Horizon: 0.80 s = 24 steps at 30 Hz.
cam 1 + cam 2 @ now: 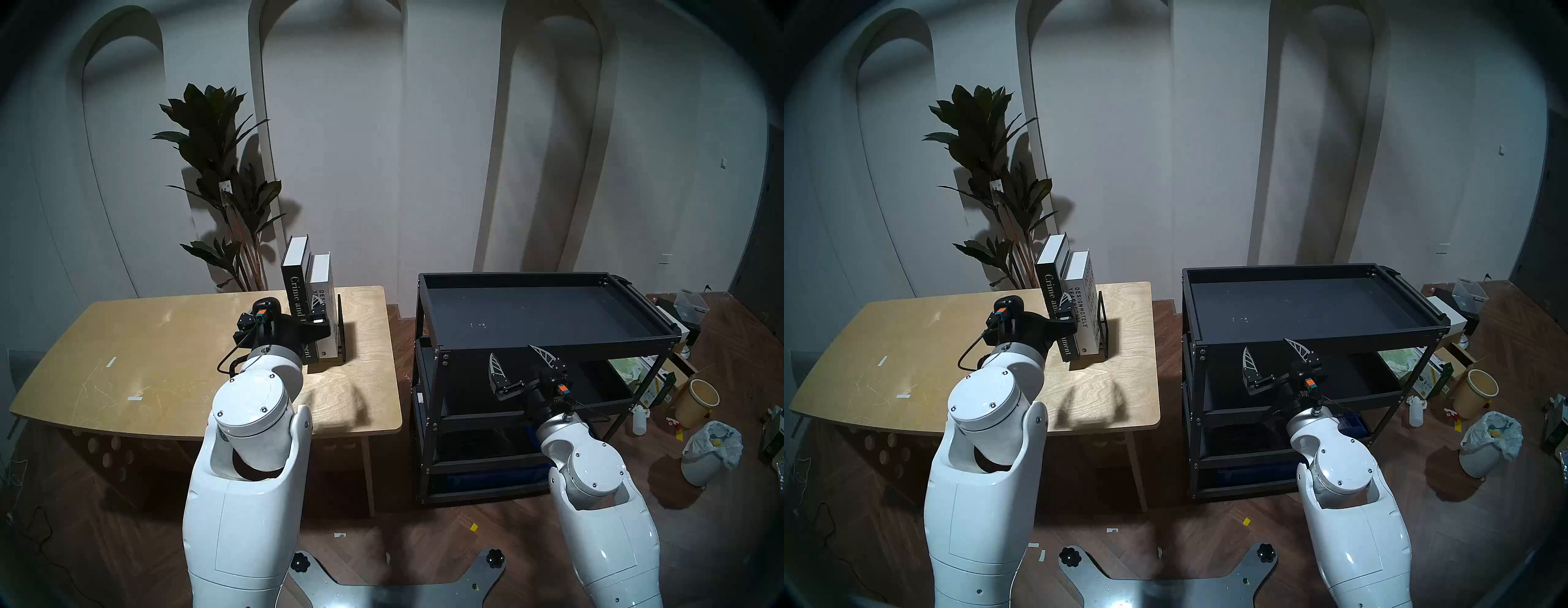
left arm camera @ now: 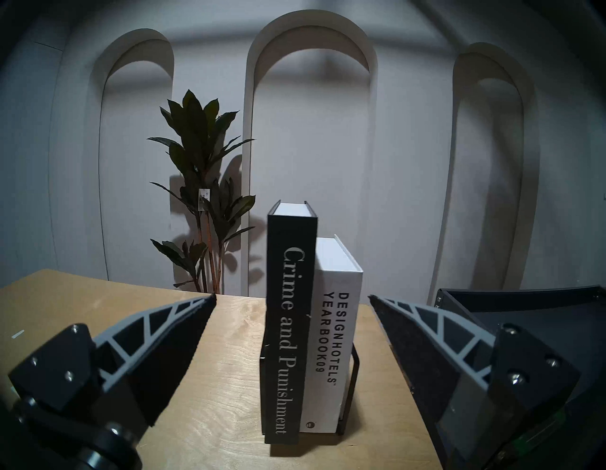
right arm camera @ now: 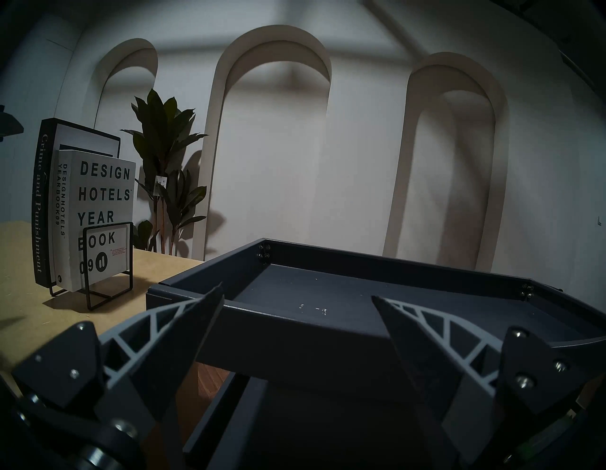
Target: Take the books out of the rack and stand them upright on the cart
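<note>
The front cover of the white book [image 3: 98, 216], lettered "DESIGN HOTELS YEAR BOOK 09", is shown only in the right wrist view, where one rectangular end of the black wire rack [image 3: 108, 262] is seen standing in front of it; in the head views that cover is hidden and only the spines are presented. On the taller dark book [image 2: 290, 325] the words "Crime and Punishment" are read down the spine, and "DESIGNHOTELS YEARBOOK09" down the white one beside it. Both books are held upright in the rack, touching each other, near the far right part of the light wooden table [image 1: 169, 361]. The left gripper [image 2: 292, 297] is held level before the two spines with its jaws spread wide and nothing between them. The right gripper [image 3: 296, 295] is likewise fully spread and empty, held at the near rim of the black cart [image 1: 551, 314], whose top tray is marked only by small pale specks. A pale wall with three arched niches, a dark leafy plant [image 1: 220, 178] behind the table, and a herringbone wooden floor with bins and boxes at the right are seen.
</note>
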{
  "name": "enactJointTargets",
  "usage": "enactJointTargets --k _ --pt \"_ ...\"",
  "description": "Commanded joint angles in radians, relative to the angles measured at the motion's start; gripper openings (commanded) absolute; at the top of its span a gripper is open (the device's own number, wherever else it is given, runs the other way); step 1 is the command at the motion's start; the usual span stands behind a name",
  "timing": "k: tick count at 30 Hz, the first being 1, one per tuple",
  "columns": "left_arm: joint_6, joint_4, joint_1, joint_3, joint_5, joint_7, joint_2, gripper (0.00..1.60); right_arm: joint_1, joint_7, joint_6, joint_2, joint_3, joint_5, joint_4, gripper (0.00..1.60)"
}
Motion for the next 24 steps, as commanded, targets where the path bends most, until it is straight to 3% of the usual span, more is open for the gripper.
enactJointTargets --k 1,3,9,24 --pt "-0.046 -0.003 -0.078 0.052 0.069 0.052 0.005 1.6 -0.005 -0.012 -0.019 -0.012 0.001 0.001 -0.018 1.6" --pt "-0.089 0.02 -0.086 0.072 0.126 0.084 0.01 1.6 -0.007 -0.011 -0.021 -0.013 0.003 0.003 -0.018 1.6" --pt "-0.114 0.108 -0.126 0.102 0.179 0.15 0.003 1.6 -0.015 -0.021 -0.025 -0.019 0.008 0.007 -0.021 1.6" --pt "-0.103 0.207 -0.236 0.068 0.162 0.175 -0.013 1.6 -0.006 -0.017 -0.026 -0.008 0.031 0.036 -0.051 1.6"
